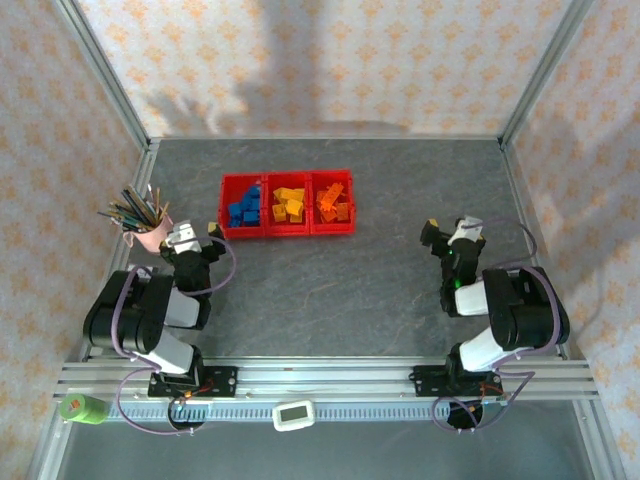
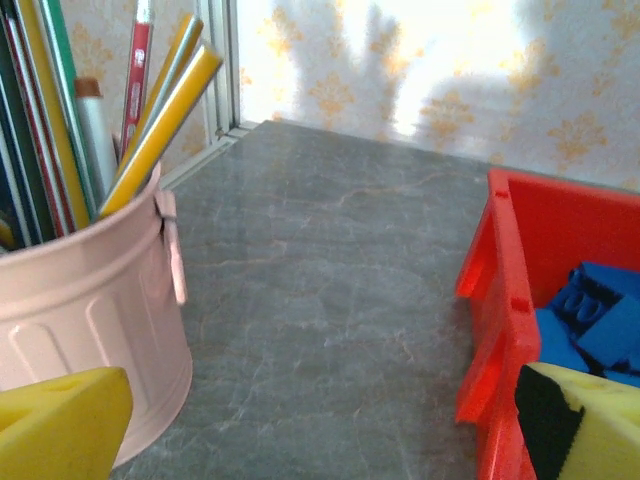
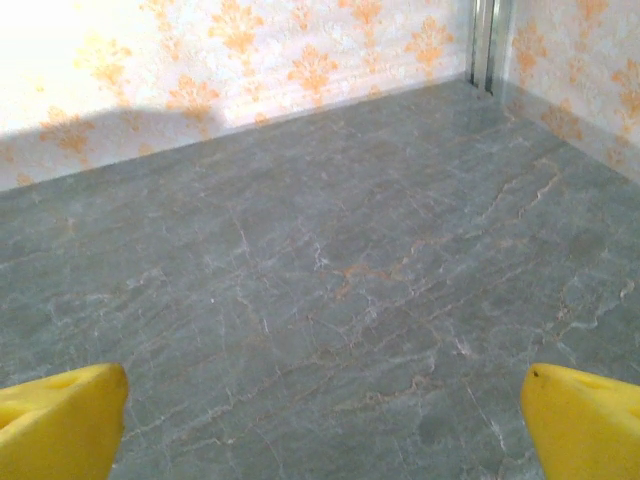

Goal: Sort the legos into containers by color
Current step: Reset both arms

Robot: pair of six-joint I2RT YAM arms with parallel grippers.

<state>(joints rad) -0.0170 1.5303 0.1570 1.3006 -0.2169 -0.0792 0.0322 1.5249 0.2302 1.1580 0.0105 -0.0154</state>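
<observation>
The containers (image 1: 287, 177) are three joined red bins at the back middle of the table. Blue legos (image 1: 245, 208) fill the left bin, yellow legos (image 1: 289, 205) the middle one and orange legos (image 1: 333, 204) the right one. My left gripper (image 1: 197, 233) hovers low between the pink pencil cup and the tray's left end, open, with nothing between its yellow fingertips (image 2: 60, 420). The left wrist view has the red bin wall (image 2: 500, 300) and blue legos (image 2: 595, 320) at the right. My right gripper (image 1: 445, 232) is open over bare table, to the right of the tray.
A pink pencil cup (image 1: 150, 235) full of coloured pencils stands just left of my left gripper, close to its finger (image 2: 80, 310). Patterned walls and metal posts enclose the table. A green cylinder (image 1: 82, 408) and a white device (image 1: 294, 413) rest on the front rail.
</observation>
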